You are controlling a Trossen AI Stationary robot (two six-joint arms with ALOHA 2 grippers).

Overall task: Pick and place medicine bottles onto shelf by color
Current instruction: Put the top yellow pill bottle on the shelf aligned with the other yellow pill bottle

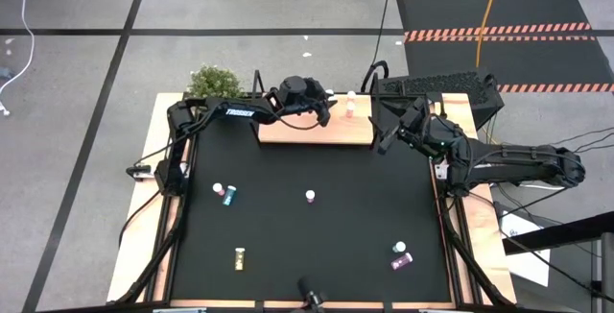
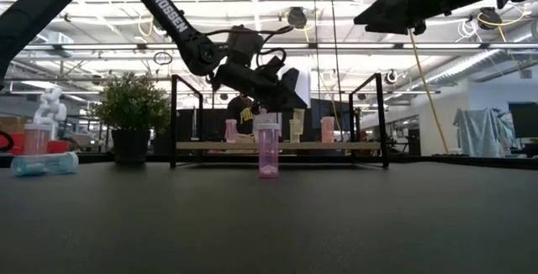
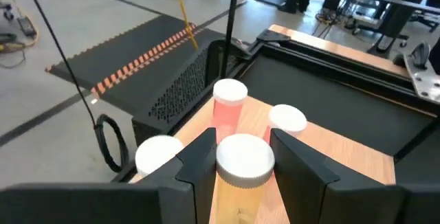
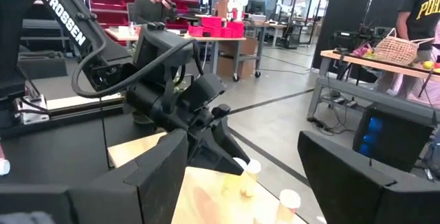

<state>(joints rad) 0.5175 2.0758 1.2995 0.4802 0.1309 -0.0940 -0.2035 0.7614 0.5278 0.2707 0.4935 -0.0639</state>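
1. While the left gripper (image 3: 240, 165) clamps the white-capped amber medicine bottle (image 3: 239, 183) over the light wooden shelf (image 1: 288, 132), a tilted release could topple the neighbouring pink bottles (image 3: 227, 110).
2. Right gripper (image 4: 240, 176), jaws apart, hovers right of the shelf; it could crowd that space.

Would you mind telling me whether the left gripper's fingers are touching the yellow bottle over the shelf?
Touching. The left wrist view shows the left gripper with both fingers pressed against the sides of the yellow bottle, no gap visible, above the shelf.

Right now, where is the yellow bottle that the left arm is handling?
The yellow bottle sits between the left gripper's fingers over the shelf at the table's far edge, beside the pink bottles already standing there.
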